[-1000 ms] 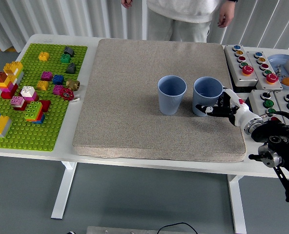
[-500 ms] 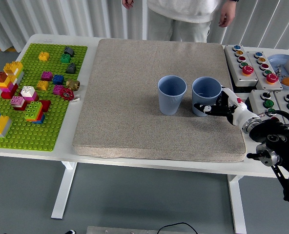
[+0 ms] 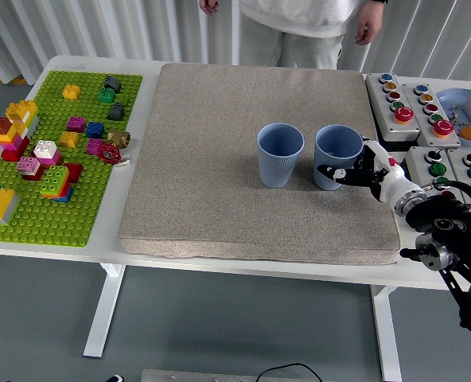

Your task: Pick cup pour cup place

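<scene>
Two pale blue ribbed plastic cups (image 3: 281, 154) (image 3: 338, 157). Speckled beige foam mat (image 3: 219, 159). Lime-green studded baseplate (image 3: 36, 215), multicoloured bricks.

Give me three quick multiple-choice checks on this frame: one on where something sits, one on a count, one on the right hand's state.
1. Where do the pale blue ribbed plastic cups stand?
A. on the green building-block baseplate
B. on the beige fabric mat
C. on the grey button panels

2. How many blue cups are on the table?
A. one
B. two
C. three

3. What is the robot's right hand doing?
A. resting off the mat, holding nothing
B. gripping the left cup
C. closed around the right cup's side

Answers:
1. B: both the left cup and the right cup stand upright on the beige fabric mat.
2. B: only those two cups show, side by side.
3. C: the right hand wraps its fingers around the right cup's lower side, the cup not yet lifted off the mat.
</scene>
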